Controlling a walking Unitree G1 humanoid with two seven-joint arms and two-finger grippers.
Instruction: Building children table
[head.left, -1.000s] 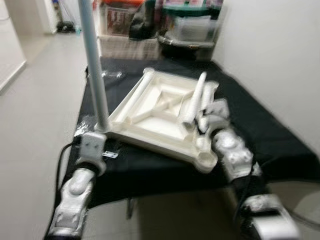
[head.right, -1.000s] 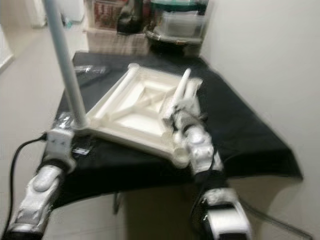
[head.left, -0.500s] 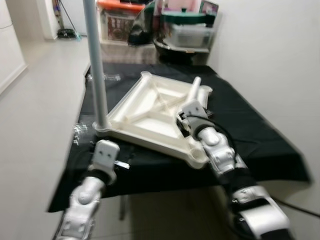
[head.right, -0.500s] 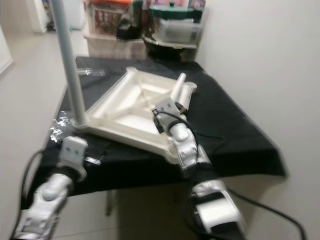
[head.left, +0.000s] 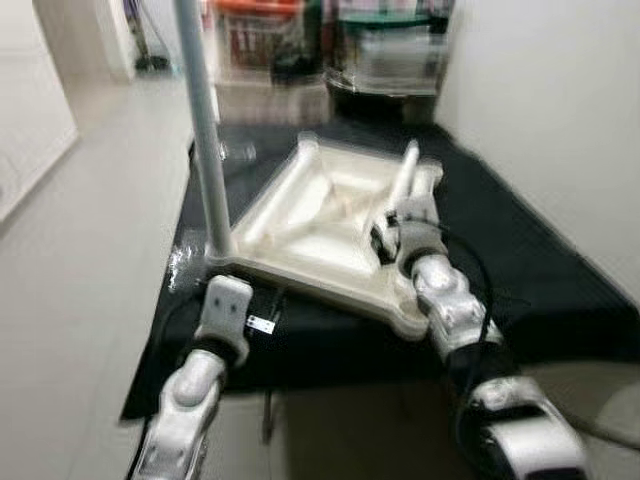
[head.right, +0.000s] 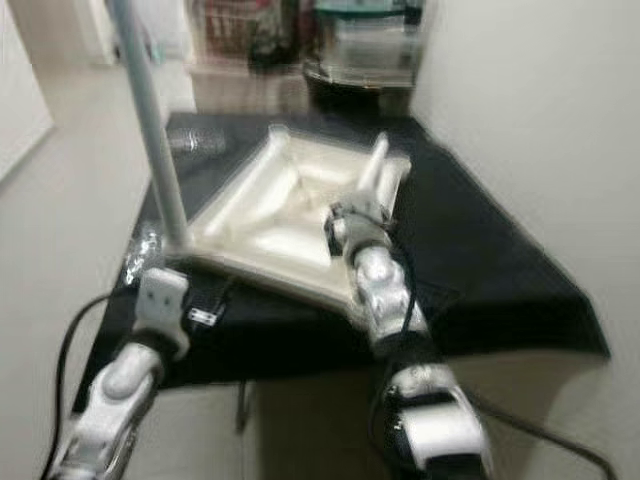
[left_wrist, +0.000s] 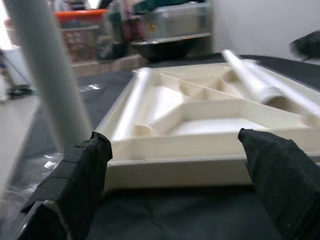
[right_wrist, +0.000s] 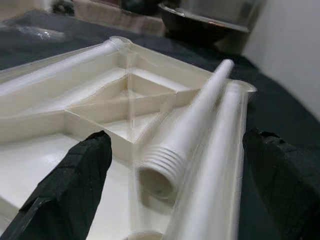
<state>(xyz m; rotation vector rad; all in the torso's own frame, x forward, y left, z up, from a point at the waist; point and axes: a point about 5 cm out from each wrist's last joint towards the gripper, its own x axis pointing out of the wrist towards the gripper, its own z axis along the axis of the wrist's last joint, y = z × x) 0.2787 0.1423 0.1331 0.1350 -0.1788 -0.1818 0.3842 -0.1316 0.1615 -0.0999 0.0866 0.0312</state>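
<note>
Black fingers (right_wrist: 75, 185) of the right gripper (right_wrist: 170, 187) stand wide apart with nothing between them, aimed at the threaded open end of a loose white leg (right_wrist: 192, 127) that lies along the right rim of the upturned tabletop (head.left: 320, 225). From the head views this gripper (head.left: 400, 228) sits over the right near part of that cream tabletop. The left gripper (left_wrist: 175, 180) also has its fingers (left_wrist: 75, 175) spread wide and empty, pointed at the near edge of the tabletop from just in front of it. Its wrist block (head.left: 226, 305) hovers over the near left part of the desk (head.left: 560, 290), which is draped in black cloth. One grey-white leg (head.left: 205, 130) stands upright in the near left corner of the tabletop. Blurred storage boxes (head.left: 385, 45) and a dark round bowl (left_wrist: 165, 47) sit beyond the far end of the desk, with a pale wall (head.left: 560, 110) on the right
</note>
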